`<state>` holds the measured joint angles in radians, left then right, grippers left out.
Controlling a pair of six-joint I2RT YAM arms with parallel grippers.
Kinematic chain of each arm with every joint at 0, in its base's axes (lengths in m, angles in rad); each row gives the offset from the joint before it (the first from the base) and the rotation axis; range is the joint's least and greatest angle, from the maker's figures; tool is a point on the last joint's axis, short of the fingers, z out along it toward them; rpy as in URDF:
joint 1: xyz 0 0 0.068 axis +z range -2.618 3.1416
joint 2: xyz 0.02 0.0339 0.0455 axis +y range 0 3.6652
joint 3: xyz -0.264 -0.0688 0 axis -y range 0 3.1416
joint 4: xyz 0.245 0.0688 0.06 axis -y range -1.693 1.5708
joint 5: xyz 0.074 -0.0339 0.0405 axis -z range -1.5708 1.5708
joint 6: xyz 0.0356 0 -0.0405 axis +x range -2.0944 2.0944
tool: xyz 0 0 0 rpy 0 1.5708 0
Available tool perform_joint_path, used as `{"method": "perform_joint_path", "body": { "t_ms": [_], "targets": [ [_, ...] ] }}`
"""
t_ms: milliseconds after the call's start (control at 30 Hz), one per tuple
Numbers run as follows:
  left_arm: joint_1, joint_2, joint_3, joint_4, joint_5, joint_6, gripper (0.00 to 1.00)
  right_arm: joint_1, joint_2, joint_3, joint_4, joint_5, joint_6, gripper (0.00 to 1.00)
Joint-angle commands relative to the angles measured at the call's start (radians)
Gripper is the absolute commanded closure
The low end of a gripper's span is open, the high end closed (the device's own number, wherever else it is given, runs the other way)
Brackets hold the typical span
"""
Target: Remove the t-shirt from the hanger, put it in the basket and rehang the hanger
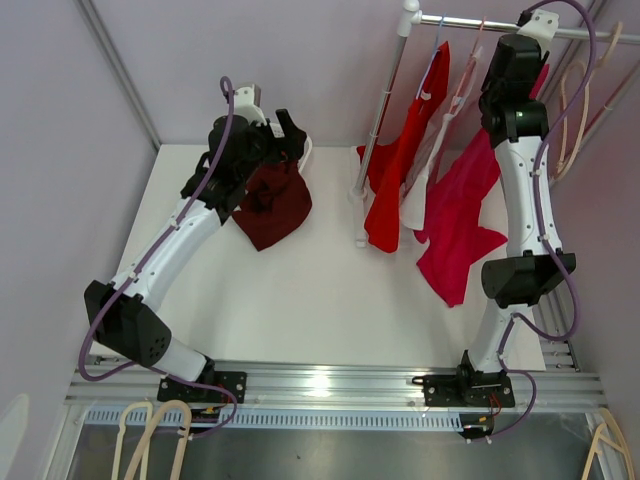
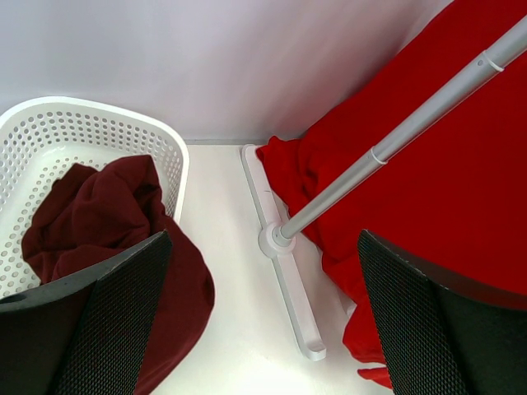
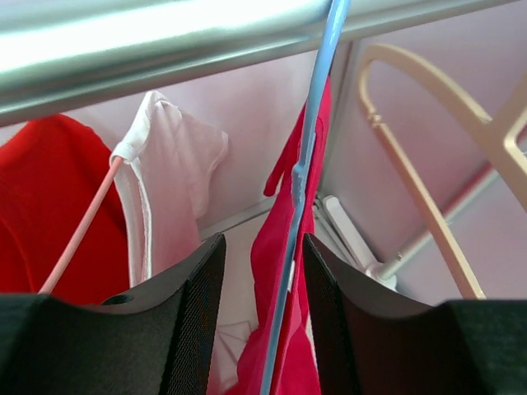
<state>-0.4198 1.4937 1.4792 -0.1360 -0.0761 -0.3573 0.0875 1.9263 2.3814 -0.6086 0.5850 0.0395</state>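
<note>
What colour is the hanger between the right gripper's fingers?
Light blue hanger; right wrist view shows it best.

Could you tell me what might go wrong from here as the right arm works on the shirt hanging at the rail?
1. The right gripper merely straddles the blue hanger, jaws apart. Closing there may pinch the crimson t-shirt instead, or let the wire slip.
2. The white shirt on its pink hanger hangs close beside. A pull might drag it along the rail.
3. The dark red shirt droops over the basket rim and could slide out.
</note>
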Motion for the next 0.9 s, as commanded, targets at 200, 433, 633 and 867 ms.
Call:
{"method": "perform_joint_path", "body": {
  "t_ms": [200,433,633,867],
  "targets": [
    [-0.010,-0.050,-0.013,0.030,0.007,0.008,0.00,0.018,-0.055,0.033,0.018,0.144,-0.035,0.55],
    [-0.010,-0.043,-0.002,0.032,0.007,0.014,0.01,0.018,-0.036,0.050,0.061,0.167,-0.095,0.55],
    [-0.010,-0.032,0.003,0.036,0.001,0.021,0.00,0.011,-0.007,0.075,0.078,0.151,-0.101,0.55],
    [-0.010,-0.006,0.020,0.032,-0.004,0.024,0.01,-0.011,0.020,0.090,0.073,0.116,-0.075,0.55]
  ]
}}
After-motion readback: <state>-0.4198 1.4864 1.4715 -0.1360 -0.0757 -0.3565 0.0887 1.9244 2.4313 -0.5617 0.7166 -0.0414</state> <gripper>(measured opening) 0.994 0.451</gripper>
